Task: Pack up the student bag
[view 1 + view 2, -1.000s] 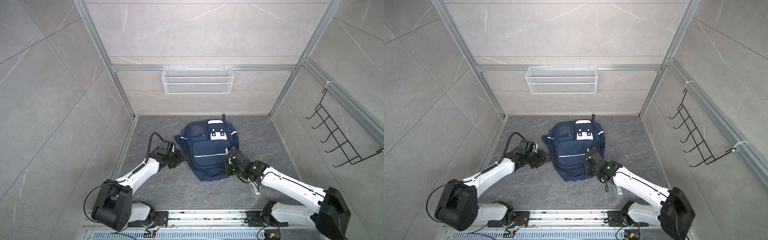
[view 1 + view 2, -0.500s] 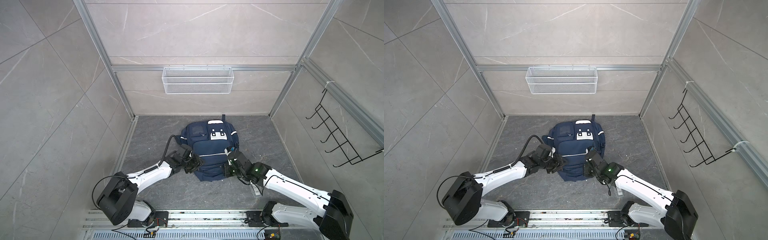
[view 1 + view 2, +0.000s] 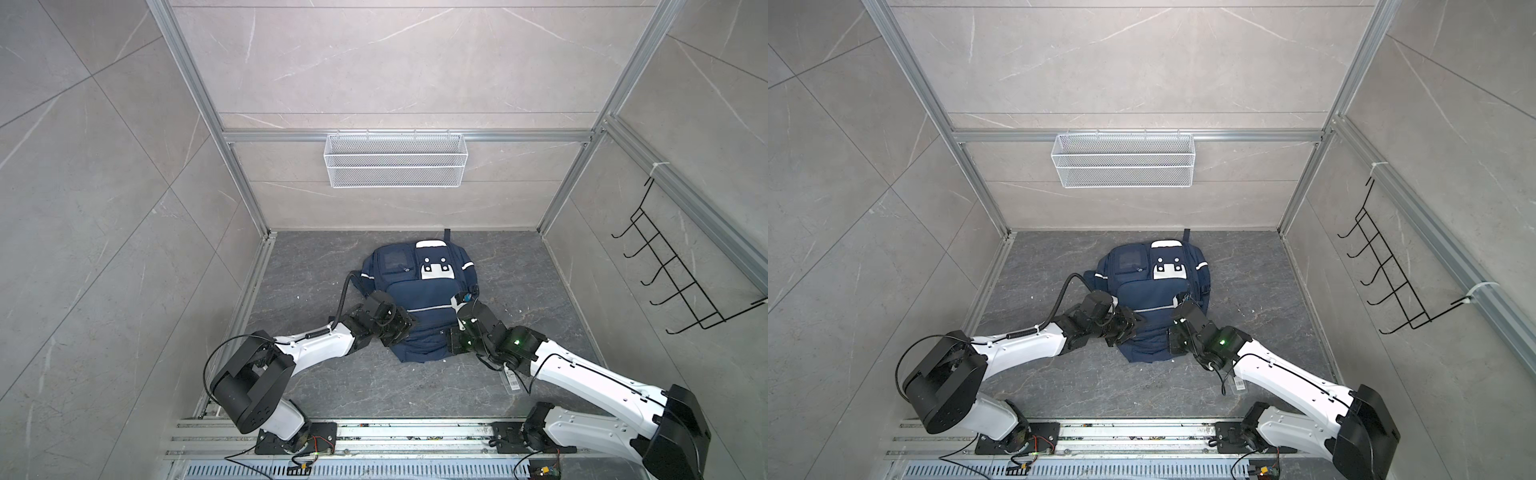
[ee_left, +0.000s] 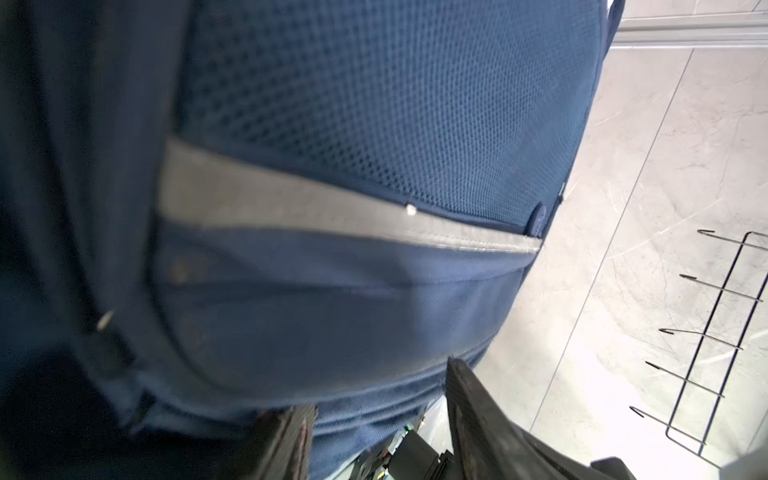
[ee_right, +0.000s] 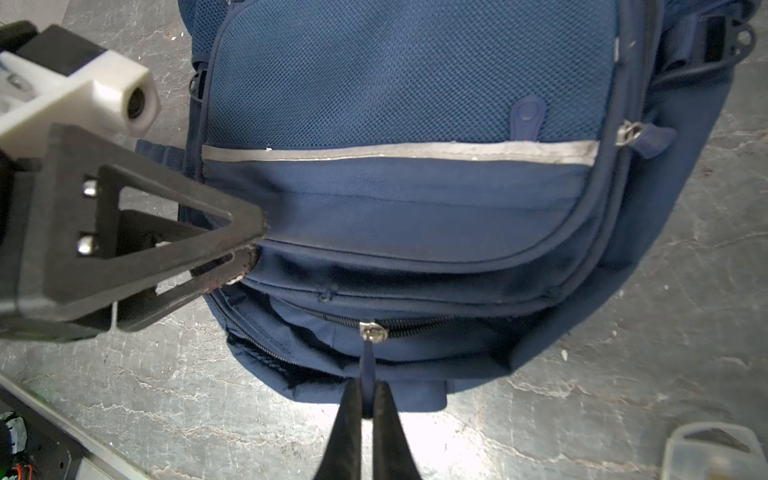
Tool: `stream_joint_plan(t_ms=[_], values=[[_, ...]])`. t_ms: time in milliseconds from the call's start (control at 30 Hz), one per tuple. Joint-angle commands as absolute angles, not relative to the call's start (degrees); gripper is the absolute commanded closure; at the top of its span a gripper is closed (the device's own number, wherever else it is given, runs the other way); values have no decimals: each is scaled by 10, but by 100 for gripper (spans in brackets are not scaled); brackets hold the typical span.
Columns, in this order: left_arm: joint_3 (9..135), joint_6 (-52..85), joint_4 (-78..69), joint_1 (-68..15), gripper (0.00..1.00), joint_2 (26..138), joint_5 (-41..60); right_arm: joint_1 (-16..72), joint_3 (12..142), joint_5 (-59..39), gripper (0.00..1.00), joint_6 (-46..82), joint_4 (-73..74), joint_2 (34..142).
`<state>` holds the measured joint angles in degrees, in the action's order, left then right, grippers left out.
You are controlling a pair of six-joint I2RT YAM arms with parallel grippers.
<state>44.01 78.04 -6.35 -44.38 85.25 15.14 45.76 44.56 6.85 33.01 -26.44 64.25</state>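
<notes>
On veined stone (image 3: pixel 374 386), mesh-fronted student bag (image 3: pixel 419 299)

Grey tile walls (image 3: pixel 395 62), dk stone floor (image 3: pixel 311 266), wire basket (image 3: pixel 395 166), hook rack (image 3: pixel 678 257).

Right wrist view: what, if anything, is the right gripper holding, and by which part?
The right gripper is shut on the blue pull tab of a zipper on the large navy-blue fabric backpack.
</notes>
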Motion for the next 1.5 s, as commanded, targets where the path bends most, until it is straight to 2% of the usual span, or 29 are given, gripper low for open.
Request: stream_joint_plan(t_ms=[0,167,533,867,1000,1100,1200,1333,1467], values=[[430,778,-13,-452,47,794,104,465,440,69,100,334,-263,631],[431,721,14,-426,47,783,64,464,441,65,100,334,-261,633],[436,679,-32,-341,48,854,112,463,445,65,100,331,-269,626],[515,640,-34,-340,52,934,179,464,439,58,100,337,-255,636],[535,622,-19,-339,60,950,184,464,439,57,100,338,-253,639],[548,608,-6,-337,77,959,189,465,438,57,100,338,-250,642],[560,591,18,-327,100,956,190,465,438,64,100,338,-253,640],[555,558,64,-293,100,928,183,464,432,84,100,337,-261,622],[522,535,83,-222,100,884,190,460,421,112,100,327,-279,604]])
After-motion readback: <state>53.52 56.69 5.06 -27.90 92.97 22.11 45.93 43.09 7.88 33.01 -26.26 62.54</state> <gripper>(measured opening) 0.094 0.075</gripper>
